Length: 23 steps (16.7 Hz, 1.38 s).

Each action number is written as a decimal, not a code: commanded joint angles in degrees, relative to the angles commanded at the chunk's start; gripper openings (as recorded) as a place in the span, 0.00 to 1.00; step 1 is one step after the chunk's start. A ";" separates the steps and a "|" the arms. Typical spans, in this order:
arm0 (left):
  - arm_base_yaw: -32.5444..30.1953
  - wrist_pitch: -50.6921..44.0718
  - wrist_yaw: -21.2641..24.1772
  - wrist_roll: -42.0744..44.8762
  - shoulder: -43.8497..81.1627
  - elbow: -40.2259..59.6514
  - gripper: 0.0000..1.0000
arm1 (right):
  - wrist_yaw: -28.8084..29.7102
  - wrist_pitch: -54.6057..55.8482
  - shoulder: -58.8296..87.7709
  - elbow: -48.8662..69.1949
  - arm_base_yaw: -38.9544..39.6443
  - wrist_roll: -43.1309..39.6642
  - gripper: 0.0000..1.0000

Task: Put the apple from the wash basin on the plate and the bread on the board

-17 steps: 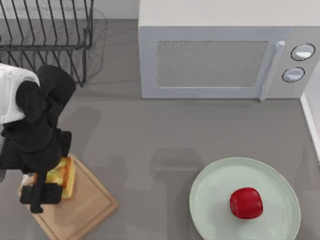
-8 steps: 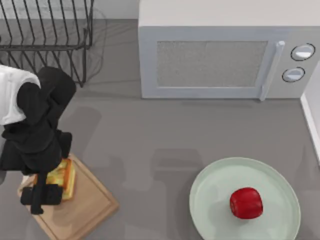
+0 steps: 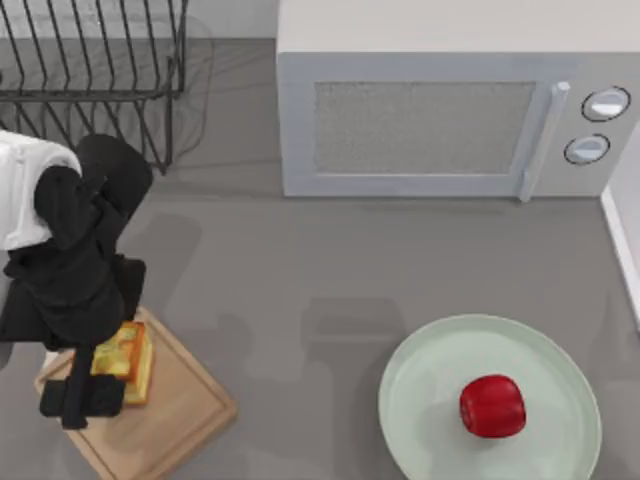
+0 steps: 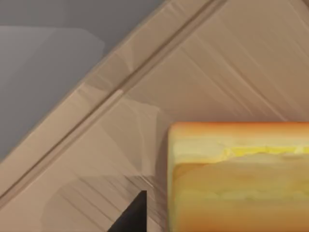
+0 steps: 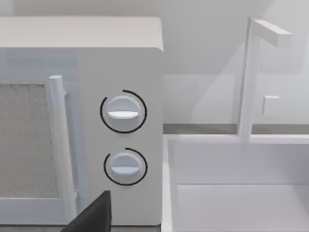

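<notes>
The left gripper (image 3: 88, 392) has lifted slightly off the cube-shaped toasted bread (image 3: 125, 359), fingers spread, on the grooved wooden board (image 3: 170, 415); glossy apple (image 3: 492, 406) sits on the round plate (image 3: 430, 380).

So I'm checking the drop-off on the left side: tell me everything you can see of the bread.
The bread is a small blocky chunk with a toasted golden-orange top, yellow patches and paler sides. It rests flat on the wooden board, near the board's left end at the table's left. In the left wrist view it sits on the board's grain, inside the groove. The left end effector is right over it, partly covering it; whether it touches the bread can't be told.
</notes>
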 joint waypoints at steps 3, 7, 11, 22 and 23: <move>0.00 0.00 0.00 0.00 0.00 0.00 1.00 | 0.00 0.00 0.00 0.00 0.00 0.00 1.00; 0.00 0.00 0.00 0.00 0.00 0.00 1.00 | 0.00 0.00 0.00 0.00 0.00 0.00 1.00; 0.20 0.16 0.04 0.58 -0.61 -0.21 1.00 | 0.00 0.00 0.00 0.00 0.00 0.00 1.00; 7.38 15.69 0.68 38.89 -33.17 -20.62 1.00 | 0.00 0.00 0.00 0.00 0.00 0.00 1.00; 8.31 17.67 0.80 45.25 -38.05 -23.65 1.00 | 0.00 0.00 0.00 0.00 0.00 0.00 1.00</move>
